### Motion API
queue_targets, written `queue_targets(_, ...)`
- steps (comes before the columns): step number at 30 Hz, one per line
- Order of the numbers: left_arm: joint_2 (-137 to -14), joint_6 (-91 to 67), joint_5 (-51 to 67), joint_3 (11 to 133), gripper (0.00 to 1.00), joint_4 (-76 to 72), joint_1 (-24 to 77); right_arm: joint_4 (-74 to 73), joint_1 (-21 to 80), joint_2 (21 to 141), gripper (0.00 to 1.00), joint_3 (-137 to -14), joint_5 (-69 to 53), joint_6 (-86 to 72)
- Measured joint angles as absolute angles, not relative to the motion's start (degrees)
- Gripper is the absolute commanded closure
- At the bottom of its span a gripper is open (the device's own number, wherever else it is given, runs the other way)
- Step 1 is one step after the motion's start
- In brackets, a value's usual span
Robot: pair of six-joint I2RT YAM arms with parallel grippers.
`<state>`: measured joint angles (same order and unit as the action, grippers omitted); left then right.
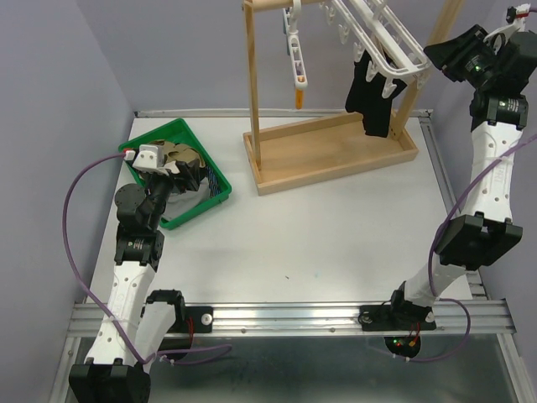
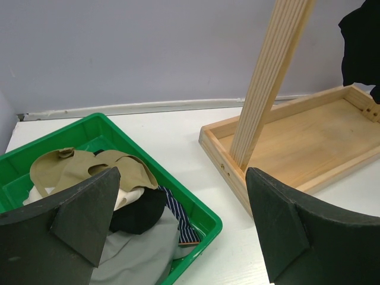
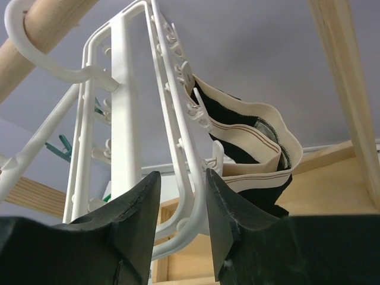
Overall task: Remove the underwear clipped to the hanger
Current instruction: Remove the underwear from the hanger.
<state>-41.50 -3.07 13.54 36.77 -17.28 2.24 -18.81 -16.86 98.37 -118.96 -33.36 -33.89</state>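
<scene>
One black underwear (image 1: 372,99) with a cream waistband (image 3: 261,142) hangs clipped to the white plastic hanger (image 1: 377,34) on the wooden rack. My right gripper (image 1: 432,54) is up at the hanger's right end. In the right wrist view it (image 3: 181,175) is narrowly open, with the hanger's rim bar (image 3: 189,148) running between the jaws and close against the right finger. My left gripper (image 1: 186,175) hovers open and empty over the green bin (image 1: 180,128). In that bin lie tan (image 2: 71,166), black (image 2: 139,211), grey (image 2: 136,255) and navy striped (image 2: 178,217) underwear.
The wooden rack's tray base (image 1: 336,151) and its slanted post (image 2: 270,77) stand at the back centre. A second white clip strip with a yellow tip (image 1: 295,59) hangs from the rail. A teal clip (image 3: 59,148) sits further along the hanger.
</scene>
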Motion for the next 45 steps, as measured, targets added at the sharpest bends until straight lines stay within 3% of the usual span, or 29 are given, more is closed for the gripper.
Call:
queue_targets(12, -41.50, -3.07, 13.58, 36.77, 0.01, -17.26, 2.24, -18.61, -16.86, 98.06, 0.59, -117.64, -30.44, -31.09)
queue_targets(29, -41.50, -3.07, 13.61, 36.77, 0.01, -16.91, 2.24, -15.55, -16.73, 96.79, 0.65, -111.09, -36.93, -35.92)
queue_targets(45, -41.50, -3.07, 14.02, 36.77, 0.01, -16.91, 2.24, -13.76, -9.91, 91.20, 0.65, -104.01, -37.65, -36.77)
